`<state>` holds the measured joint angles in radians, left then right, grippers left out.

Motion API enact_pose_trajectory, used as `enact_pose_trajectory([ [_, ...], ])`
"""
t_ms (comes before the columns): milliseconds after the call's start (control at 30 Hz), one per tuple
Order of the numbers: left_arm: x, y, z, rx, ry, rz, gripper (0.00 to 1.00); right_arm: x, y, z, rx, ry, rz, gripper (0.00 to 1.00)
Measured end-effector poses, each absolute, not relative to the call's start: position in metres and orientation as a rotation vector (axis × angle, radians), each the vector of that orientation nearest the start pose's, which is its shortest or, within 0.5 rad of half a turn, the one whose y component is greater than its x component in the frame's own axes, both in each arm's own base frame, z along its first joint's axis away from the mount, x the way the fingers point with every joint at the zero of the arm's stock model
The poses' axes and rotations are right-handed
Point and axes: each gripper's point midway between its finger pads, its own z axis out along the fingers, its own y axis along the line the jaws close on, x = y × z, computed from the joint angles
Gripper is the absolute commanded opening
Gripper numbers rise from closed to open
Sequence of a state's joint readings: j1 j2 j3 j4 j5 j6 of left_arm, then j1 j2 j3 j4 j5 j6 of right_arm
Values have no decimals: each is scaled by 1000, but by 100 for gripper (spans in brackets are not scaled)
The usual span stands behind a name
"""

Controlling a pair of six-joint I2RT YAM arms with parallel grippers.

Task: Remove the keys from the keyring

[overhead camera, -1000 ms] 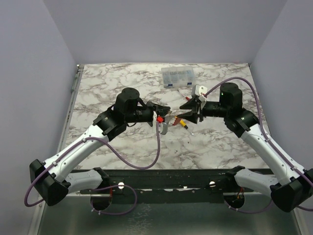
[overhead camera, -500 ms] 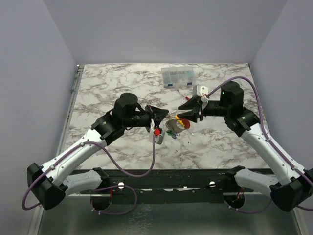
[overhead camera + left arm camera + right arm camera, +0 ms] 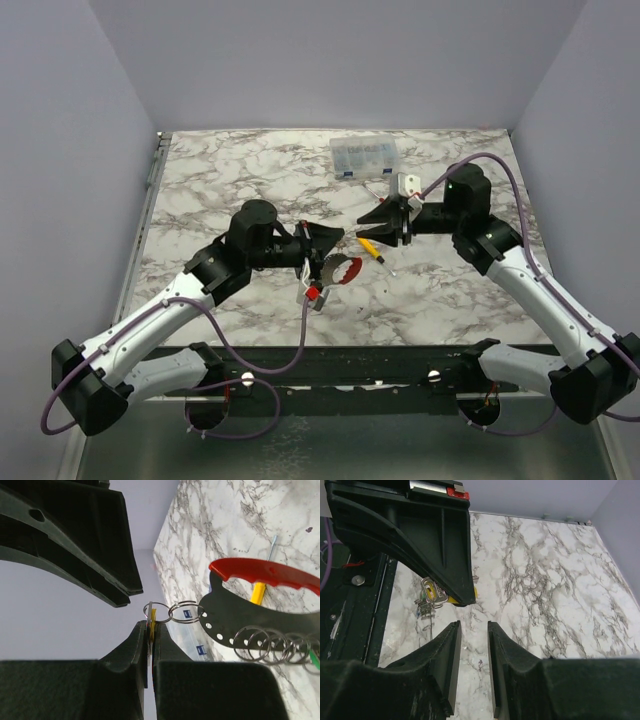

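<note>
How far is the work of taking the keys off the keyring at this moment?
Nothing looks finished: no freed key is clearly visible. In hand: the left gripper pinches a yellow key that is linked to the keyring. A green key also hangs there. The right gripper is open and empty. All keys remain to remove.

The keyring [image 3: 226, 614] has a glossy red plastic loop [image 3: 265, 574], a matt black perforated plate [image 3: 220, 625] and shiny thin metal rings [image 3: 260, 643]. The marble-patterned bench [image 3: 235, 510] is smooth. The left pincer [image 3: 150, 626] is matt black plastic.

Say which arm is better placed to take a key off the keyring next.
Probably right. The left gripper is shut on a yellow key, holding the keyring up; the right gripper is open, empty and close by.
</note>
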<state>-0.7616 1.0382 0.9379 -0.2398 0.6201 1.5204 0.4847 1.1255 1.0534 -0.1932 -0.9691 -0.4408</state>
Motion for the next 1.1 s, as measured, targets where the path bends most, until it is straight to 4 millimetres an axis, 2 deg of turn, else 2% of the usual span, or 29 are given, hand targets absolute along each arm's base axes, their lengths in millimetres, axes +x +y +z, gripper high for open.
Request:
enact_pose_trajectory([
  [333, 214, -300, 307, 1756, 277, 8, 0, 218, 281, 299, -1388, 1167, 978, 36],
  [600, 217, -305, 324, 1703, 212, 58, 0, 208, 289, 300, -1420, 1120, 1024, 37],
  [800, 219, -307, 327, 1691, 194, 73, 0, 206, 295, 296, -1435, 1111, 1055, 40],
  [1100, 221, -310, 326, 1692, 181, 85, 0, 204, 295, 298, -1437, 1098, 1071, 37],
])
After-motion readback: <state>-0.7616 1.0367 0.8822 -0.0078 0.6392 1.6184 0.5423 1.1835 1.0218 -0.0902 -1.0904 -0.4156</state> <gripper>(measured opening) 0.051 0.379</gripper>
